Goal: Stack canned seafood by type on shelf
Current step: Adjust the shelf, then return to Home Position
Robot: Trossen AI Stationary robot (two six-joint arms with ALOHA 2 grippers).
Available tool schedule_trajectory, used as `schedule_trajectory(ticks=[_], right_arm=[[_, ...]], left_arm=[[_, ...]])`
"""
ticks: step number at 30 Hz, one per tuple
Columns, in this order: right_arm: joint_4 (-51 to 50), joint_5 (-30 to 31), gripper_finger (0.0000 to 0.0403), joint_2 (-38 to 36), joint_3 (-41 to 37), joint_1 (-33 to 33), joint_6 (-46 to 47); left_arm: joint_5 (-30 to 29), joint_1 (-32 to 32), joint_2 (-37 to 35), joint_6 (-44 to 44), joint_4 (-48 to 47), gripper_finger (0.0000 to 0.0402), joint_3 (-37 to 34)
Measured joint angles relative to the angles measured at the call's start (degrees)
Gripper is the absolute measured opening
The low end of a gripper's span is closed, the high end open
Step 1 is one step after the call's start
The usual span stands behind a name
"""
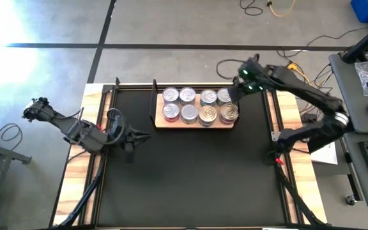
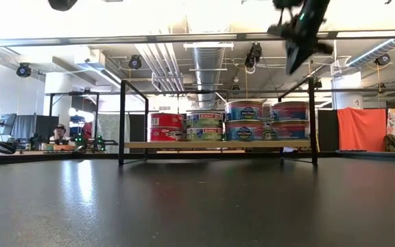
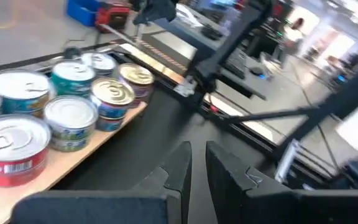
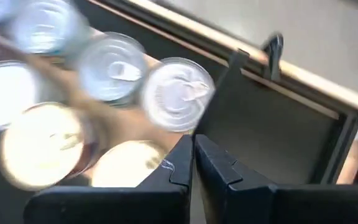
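Two claws shut — right claw [image 1: 236,82] above shelf [image 1: 193,122]

Blurred cans [image 4: 42,146] in right wrist view; labels too small overhead.

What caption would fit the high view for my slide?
Eight stacks of canned seafood sit in two rows on the shelf; right gripper hovers at its end, left gripper waits, both shut.

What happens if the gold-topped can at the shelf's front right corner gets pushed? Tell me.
The gold-topped can looks rigid and squat, so it would probably slide rather than tip. It stands near the shelf edge, so a push outward might drop it onto the mat. On its side, it would likely roll.
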Motion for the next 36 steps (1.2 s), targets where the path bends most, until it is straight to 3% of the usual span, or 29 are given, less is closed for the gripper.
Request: schedule_trajectory(ticks=[5,11,13,19,25,32,36], right_arm=[[8.84,3.72,0.0009,-13.24,-6.62,12.21,-2.51],[30.77,3.53,0.0009,-28.15,-19.62,24.66,-5.57],[34.50,3.50,0.0009,-31.86,-22.77,26.53,-8.45],[32.83,3.94,0.0009,-39.87,-25.92,26.89,-16.29],[25.53,3.99,0.0013,-44.99,-25.57,26.89,-16.36],[25.50,4.01,0.0013,-47.31,-25.69,26.87,-17.34],[26.10,-0.91,0.0013,-49.79,-27.24,26.87,-22.70]], left_arm=[[11.42,6.18,-5.28,9.73,5.03,0.0032,-3.39],[41.75,21.03,-6.50,22.50,33.70,0.0032,-13.00],[47.52,25.53,-5.42,22.45,41.09,0.0032,-15.40],[49.15,32.08,-3.39,20.36,43.87,0.0032,-17.37],[49.24,32.27,-4.86,25.35,42.94,0.0032,-16.74],[48.30,32.54,-7.97,26.07,42.08,0.0032,-20.36],[48.15,31.84,-8.97,27.46,47.01,0.0032,-23.21]])
